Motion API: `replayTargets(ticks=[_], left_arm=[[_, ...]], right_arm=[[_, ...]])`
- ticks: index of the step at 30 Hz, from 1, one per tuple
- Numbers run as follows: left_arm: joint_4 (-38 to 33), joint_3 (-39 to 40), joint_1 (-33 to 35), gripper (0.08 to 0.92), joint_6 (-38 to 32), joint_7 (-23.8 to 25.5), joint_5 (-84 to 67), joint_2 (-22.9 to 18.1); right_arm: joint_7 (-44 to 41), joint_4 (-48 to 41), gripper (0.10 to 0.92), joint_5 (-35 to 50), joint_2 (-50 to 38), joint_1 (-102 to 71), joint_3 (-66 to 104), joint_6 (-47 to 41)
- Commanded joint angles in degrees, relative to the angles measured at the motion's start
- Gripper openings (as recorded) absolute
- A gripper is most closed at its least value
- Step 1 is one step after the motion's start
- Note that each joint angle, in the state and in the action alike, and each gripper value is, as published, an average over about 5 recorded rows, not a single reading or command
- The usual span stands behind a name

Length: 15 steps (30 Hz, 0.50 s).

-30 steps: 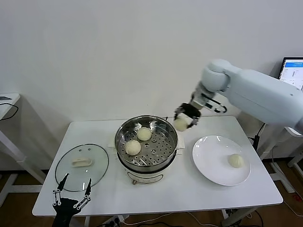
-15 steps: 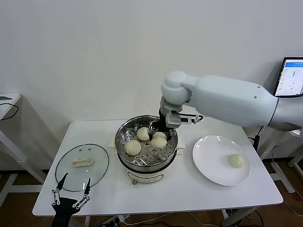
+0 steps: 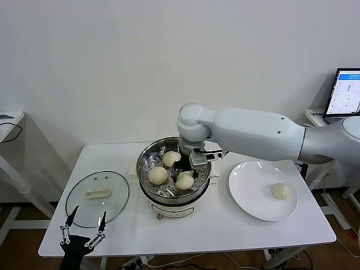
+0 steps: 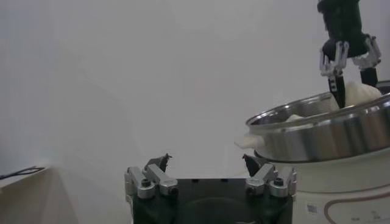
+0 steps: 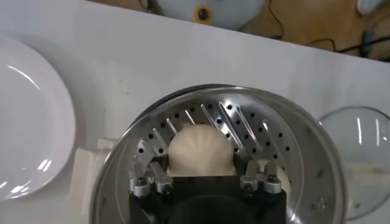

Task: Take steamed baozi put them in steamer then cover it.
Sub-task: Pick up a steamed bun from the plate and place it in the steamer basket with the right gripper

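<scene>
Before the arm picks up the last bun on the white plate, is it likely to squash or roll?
The bun looks soft and puffy, so a hard squeeze would probably dent it. It is rounded and lies loose on the smooth plate, so a sideways push may slide or roll it. It seems light for its size.

We see three cream-white baozi (image 3: 184, 180) in the shiny silver steamer (image 3: 147, 157), its tray dotted with rows of holes, base cream-white. A fourth cream baozi (image 3: 279, 191) on the plain white plate (image 3: 247, 194). Clear glass cover (image 3: 97, 198), dark rim, cream handle. White table (image 3: 225, 225). White right arm (image 3: 253, 135), black-and-silver left gripper (image 3: 84, 225).
</scene>
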Motion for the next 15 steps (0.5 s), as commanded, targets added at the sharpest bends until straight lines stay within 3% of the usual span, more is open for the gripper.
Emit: replayTargets(ticks=[1, 8, 15], left_arm=[[0.27, -0.05, 0.05, 0.823, -0.23, -0.04, -0.09, -0.08], [0.46, -0.22, -0.05, 0.823, -0.38, -0.04, -0.13, -0.16], [0.74, -0.66, -0.13, 0.823, -0.47, -0.04, -0.26, -0.27]], right_arm=[[0.24, -0.57, 0.704, -3.59, 1.74, -2.09, -0.27, 2.19], [-0.02, -0.34, 0.710, -3.69, 2.17, -2.45, -0.53, 1.95], [0.06, -0.50, 0.811, -2.66, 2.12, -2.21, -0.09, 0.26]])
